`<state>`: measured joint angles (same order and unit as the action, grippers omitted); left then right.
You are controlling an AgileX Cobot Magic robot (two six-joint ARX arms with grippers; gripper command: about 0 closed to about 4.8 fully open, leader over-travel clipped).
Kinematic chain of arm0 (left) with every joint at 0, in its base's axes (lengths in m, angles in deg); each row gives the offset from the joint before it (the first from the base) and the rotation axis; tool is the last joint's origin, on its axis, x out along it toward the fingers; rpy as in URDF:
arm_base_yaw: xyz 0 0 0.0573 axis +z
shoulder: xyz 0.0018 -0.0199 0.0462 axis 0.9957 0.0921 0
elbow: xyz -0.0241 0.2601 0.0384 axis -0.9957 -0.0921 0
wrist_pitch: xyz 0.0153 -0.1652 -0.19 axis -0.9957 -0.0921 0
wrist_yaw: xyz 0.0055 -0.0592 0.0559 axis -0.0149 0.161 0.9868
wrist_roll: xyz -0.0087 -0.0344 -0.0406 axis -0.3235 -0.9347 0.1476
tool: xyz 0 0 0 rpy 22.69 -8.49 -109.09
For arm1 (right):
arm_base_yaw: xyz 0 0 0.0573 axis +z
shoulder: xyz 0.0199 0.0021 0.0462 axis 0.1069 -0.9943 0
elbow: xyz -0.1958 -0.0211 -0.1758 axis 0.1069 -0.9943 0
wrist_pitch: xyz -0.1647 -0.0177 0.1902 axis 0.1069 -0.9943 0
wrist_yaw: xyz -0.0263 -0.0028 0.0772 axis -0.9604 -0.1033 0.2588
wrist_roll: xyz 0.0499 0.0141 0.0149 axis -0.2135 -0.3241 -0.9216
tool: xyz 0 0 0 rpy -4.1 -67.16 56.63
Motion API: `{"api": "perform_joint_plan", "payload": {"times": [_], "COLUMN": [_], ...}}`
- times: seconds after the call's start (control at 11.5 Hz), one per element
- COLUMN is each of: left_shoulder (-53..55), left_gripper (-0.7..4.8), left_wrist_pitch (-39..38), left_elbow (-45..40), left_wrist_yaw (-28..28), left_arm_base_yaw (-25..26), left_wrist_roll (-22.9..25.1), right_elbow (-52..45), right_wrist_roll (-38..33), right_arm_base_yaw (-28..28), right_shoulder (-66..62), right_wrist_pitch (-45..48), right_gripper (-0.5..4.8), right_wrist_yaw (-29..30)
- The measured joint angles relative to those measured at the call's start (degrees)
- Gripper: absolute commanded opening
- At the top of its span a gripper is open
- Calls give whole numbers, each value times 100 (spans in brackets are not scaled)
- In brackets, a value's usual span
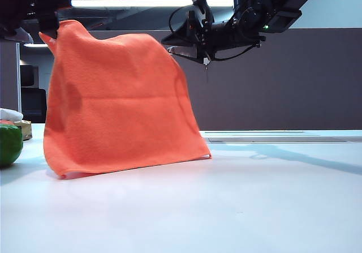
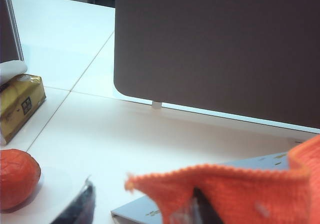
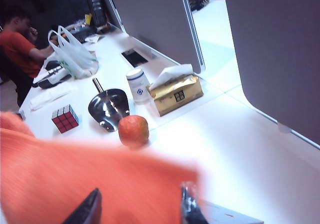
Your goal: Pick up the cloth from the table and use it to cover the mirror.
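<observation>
White bench (image 1: 254, 196) before a dark partition (image 1: 283, 77), orange cloth (image 1: 119, 106) draped tent-like over the mirror, hidden beneath. Left end effector (image 2: 142, 209) spread wide, raised corner snagged on one finger (image 2: 202, 206). Right end effector (image 3: 139, 209) agape above the far shoulder, gripping nothing. Covering seemingly done.

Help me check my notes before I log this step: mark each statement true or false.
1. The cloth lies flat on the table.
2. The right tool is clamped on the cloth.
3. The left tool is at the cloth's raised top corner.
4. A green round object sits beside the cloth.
1. False. The cloth hangs draped over something upright, and only its lower edge reaches the table.
2. False. The right tool hangs clear of the cloth's top edge with its jaws apart.
3. True. The left tool is at that peak.
4. True. The green round object is at the exterior view's left edge.
</observation>
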<state>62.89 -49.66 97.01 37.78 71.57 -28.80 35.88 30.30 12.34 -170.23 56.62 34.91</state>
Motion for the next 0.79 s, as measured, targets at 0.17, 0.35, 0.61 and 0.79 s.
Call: {"api": "perform_joint_plan", "payload": {"times": [0.17,0.35,0.61,0.79], "left_shoulder": [4,4,4,157], "left_gripper": [246,246,245,241], "left_wrist_pitch": [2,9,17,398], "left_elbow": [0,0,0,0], "left_wrist_yaw": [0,0,0,0], "left_arm_base_yaw": [2,2,0,0], "left_wrist_roll": [0,0,2,0], "right_elbow": [-4,-11,-9,-9], "right_wrist_roll": [-101,-107,-105,13], "right_arm_base_yaw": [0,2,7,151], "right_shoulder": [0,-2,-11,-11], "right_wrist_pitch": [-90,-271,-315,-400], "right_gripper": [225,224,192,187], "right_wrist_yaw": [17,17,-96,-136]}}
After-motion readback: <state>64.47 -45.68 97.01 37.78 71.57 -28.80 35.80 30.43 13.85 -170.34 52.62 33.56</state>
